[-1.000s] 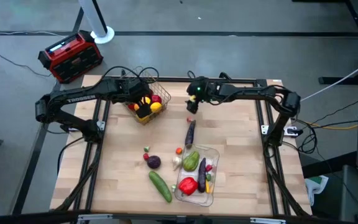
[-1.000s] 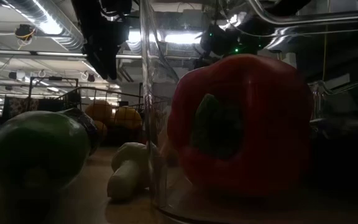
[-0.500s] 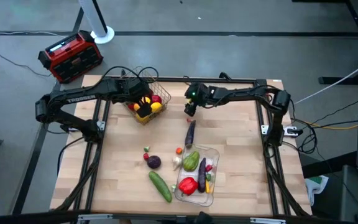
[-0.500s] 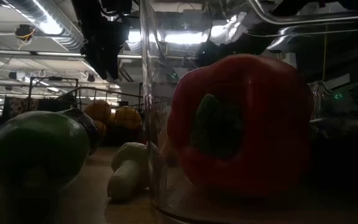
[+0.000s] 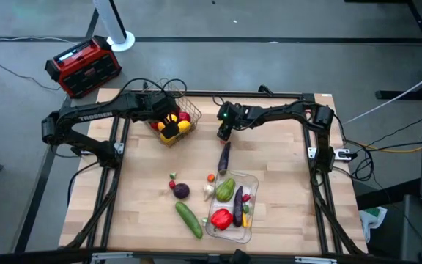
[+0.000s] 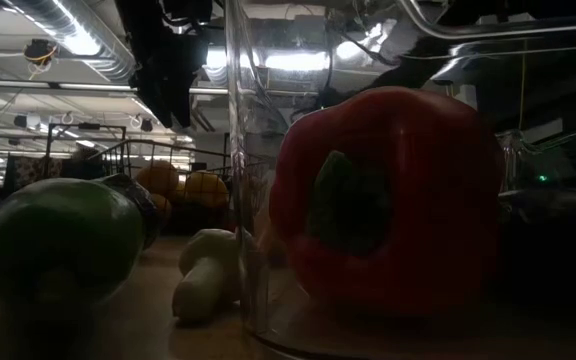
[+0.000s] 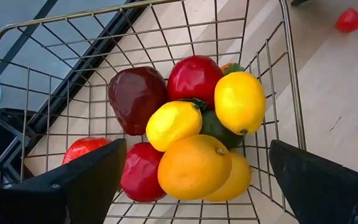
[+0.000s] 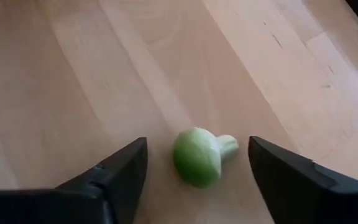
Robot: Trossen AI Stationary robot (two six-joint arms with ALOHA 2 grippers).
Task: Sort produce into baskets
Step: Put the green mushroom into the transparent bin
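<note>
Small green stemmed piece, perhaps a mushroom.

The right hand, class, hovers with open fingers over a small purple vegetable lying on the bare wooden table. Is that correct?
Not quite: the colour is wrong. The right wrist view shows the right hand with open fingers over a small green vegetable, not a purple one. It does lie on the bare wooden table.

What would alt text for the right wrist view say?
A small green, mushroom-shaped toy vegetable lies on the bare wooden table, framed between the right gripper's two open dark fingers.
</note>
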